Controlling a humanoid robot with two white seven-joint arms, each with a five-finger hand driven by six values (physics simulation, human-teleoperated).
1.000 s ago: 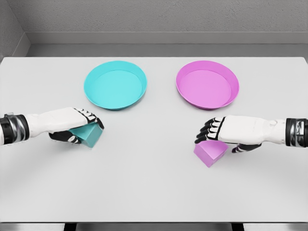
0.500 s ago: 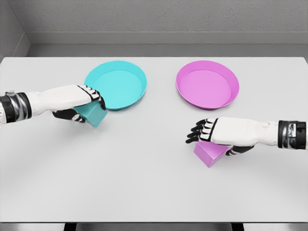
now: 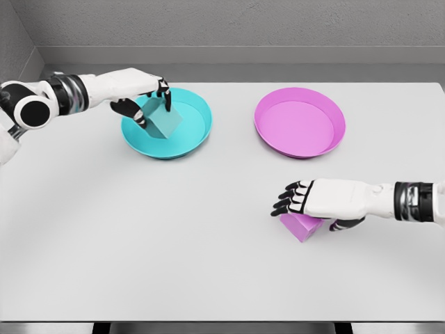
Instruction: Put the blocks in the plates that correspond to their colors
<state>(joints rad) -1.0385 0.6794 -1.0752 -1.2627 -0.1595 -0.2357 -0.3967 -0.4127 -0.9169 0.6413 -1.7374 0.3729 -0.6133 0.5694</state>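
1. Blocks come first, nearest to you: the pink block sits on the white table at the lower right, well short of its plate. Your right hand lies flat over it, palm down, fingers stretched out to the left and spread. The thumb seems to reach down on the block's right side, but you cannot tell whether anything is actually pinching it. Treat it as covered, not gripped.

2. What the next move on this side turns on: the pink plate lies straight beyond the pink block, away from you and only slightly to the right. The right hand is the nearer one by a wide margin. The block shows a corner toward you and has no long axis to speak of, so any pair of opposite faces should serve for a grasp.

3. Judge this side as not yet done. You need a firm hold before lifting, or the block may slide out from under the palm.

4. Farther back on the left, the teal block is held tilted inside the teal plate, over its left half. You cannot tell if it touches the plate floor.

5. Your left hand is clamped on that teal block, fingers over its top and thumb on the near-left face, with the arm coming in from the left edge. Releasing there looks enough to finish this half.
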